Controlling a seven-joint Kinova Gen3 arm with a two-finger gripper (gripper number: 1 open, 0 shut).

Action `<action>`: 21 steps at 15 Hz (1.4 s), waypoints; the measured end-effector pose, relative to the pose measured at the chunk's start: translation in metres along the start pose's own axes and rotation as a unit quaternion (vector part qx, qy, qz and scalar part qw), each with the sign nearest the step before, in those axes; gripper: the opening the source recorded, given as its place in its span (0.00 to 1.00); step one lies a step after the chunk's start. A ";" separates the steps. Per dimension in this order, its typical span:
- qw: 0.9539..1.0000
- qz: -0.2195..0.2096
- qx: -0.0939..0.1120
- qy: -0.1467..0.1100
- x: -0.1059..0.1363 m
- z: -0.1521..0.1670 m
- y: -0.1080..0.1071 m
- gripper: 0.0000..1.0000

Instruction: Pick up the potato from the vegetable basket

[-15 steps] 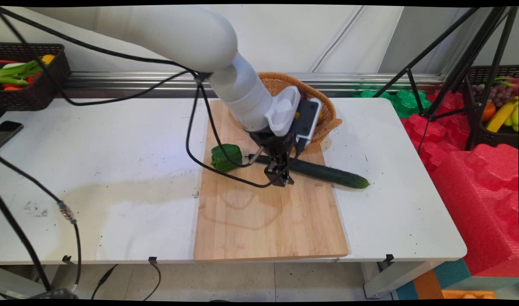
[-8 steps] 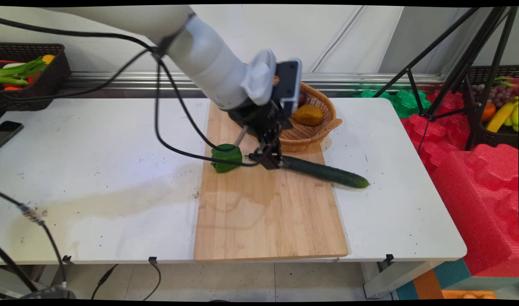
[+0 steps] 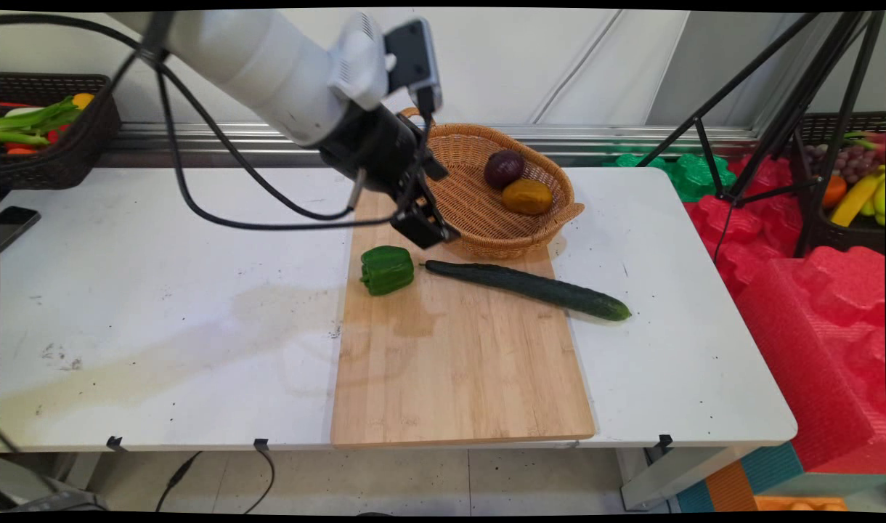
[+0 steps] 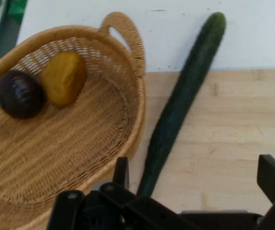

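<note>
The tool (image 3: 423,226), spread and empty, hangs at centre frame over the board (image 3: 457,363) beside the basket (image 3: 552,218), just above the cucumber (image 3: 530,288) and pepper (image 3: 386,269).

Board: I am seeing the cutting board (image 3: 457,363) lying on the table (image 3: 160,305), right of the middle, running from near edge to far.
Basket: the wicker basket (image 3: 479,211) is sitting at the board's far right corner, holding a round fruit (image 3: 504,168) behind an oval fruit (image 3: 527,196).
Pepper: the pepper (image 3: 386,269) is resting on the board's left edge.
Cucumber: the cucumber (image 3: 526,289) is lying just right of the pepper, before the basket, its right end on the table.
Gripper: the gripper (image 3: 425,226) is hanging above the board, behind the pepper, beside the basket's left wall.
Phone: a phone (image 3: 13,224) is lying at the table's far left.
</note>
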 end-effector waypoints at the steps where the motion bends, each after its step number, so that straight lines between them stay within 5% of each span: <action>1: 1.000 -0.009 0.004 0.002 -0.001 -0.004 -0.002 1.00; 11: 0.996 -0.063 0.069 -0.002 0.013 0.002 -0.047 1.00; 21: 0.996 -0.027 0.074 -0.035 0.057 0.129 -0.091 1.00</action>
